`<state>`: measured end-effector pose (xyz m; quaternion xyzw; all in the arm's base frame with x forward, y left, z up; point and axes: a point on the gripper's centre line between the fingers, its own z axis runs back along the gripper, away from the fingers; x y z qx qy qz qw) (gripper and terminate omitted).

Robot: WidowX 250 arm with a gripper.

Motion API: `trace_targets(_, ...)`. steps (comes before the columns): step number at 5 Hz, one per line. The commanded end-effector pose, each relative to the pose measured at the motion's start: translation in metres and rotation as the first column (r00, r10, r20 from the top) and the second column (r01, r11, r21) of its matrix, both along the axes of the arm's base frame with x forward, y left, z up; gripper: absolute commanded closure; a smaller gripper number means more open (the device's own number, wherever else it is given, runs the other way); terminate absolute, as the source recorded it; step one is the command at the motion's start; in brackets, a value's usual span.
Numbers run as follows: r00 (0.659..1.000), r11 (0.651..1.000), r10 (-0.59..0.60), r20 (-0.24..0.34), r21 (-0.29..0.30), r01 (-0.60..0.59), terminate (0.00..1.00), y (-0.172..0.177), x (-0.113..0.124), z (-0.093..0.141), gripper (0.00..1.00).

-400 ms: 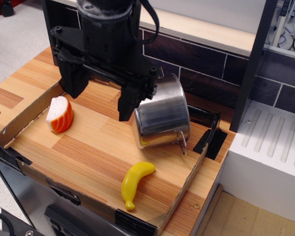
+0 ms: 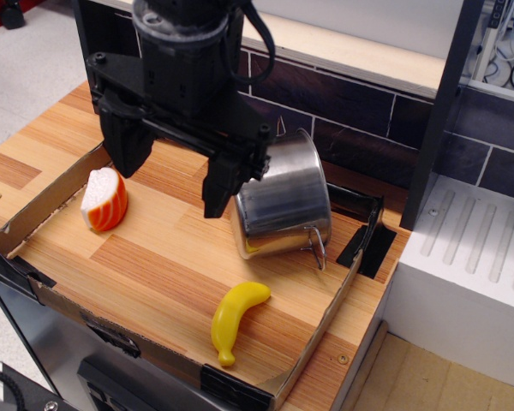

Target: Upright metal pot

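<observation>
The shiny metal pot (image 2: 284, 208) lies tilted on its side at the back right of the wooden tray, its base turned toward me, with one wire handle hanging at its lower right. My black gripper (image 2: 173, 178) hangs above the tray just left of the pot. Its two fingers (image 2: 221, 184) are spread wide apart, and nothing is held between them. The right finger is close to the pot's left side; I cannot tell if it touches. The pot's opening faces away and is hidden.
A yellow toy banana (image 2: 234, 319) lies near the tray's front edge. A salmon sushi toy (image 2: 104, 199) sits at the left. Low cardboard walls (image 2: 343, 291) ring the wooden tray (image 2: 163, 265). A dark tiled wall stands behind, and a white drainer (image 2: 471, 257) at the right.
The gripper has barely moved. The pot, banana and sushi have not moved.
</observation>
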<state>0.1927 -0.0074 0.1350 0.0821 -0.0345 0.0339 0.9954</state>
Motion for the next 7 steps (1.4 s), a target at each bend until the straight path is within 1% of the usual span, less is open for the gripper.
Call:
trace_targets(1,0.996,1.000,0.028,0.089,-0.016,-0.026,0.00,-0.038,0.040,0.029,0.00)
trace_targets(2,0.989,0.997,0.076,0.126,-0.042,-0.071,0.00,-0.055,0.071,0.038,0.00)
trace_targets(3,0.973,0.994,0.106,0.204,-0.020,-0.104,0.00,-0.062,0.098,0.036,0.00)
trace_targets(4,0.969,0.990,0.122,0.216,0.038,-0.133,0.00,-0.061,0.117,0.021,0.00)
trace_targets(5,0.975,0.988,0.069,0.210,0.123,-0.097,0.00,-0.057,0.118,0.002,0.00)
trace_targets(6,0.977,0.979,0.036,0.211,0.187,-0.077,0.00,-0.050,0.125,-0.010,0.00)
trace_targets(7,0.984,0.971,0.020,0.176,0.233,-0.061,0.00,-0.037,0.133,-0.019,0.00)
